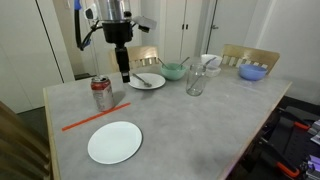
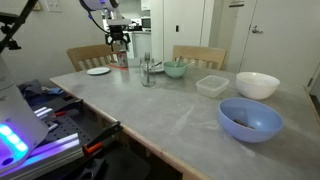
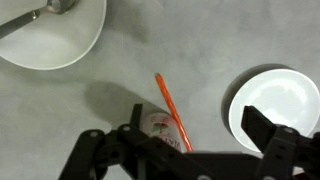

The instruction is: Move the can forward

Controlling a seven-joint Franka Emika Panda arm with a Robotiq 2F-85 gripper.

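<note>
While the can (image 1: 102,94) is standing upright near the table's (image 1: 200,125) edge, its long axis vertical and its silver top facing up, the gripper (image 1: 124,74) is hanging close by with jaws spread wide, gripping nothing. An orange straw (image 1: 90,120) is lying between the can and a white plate (image 1: 114,143).

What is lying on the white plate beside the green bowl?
A metal utensil, probably a spoon, lies on the plate; nothing else shows there. The utensil covers the surface beneath it; the wrist view crops the plate.
</note>
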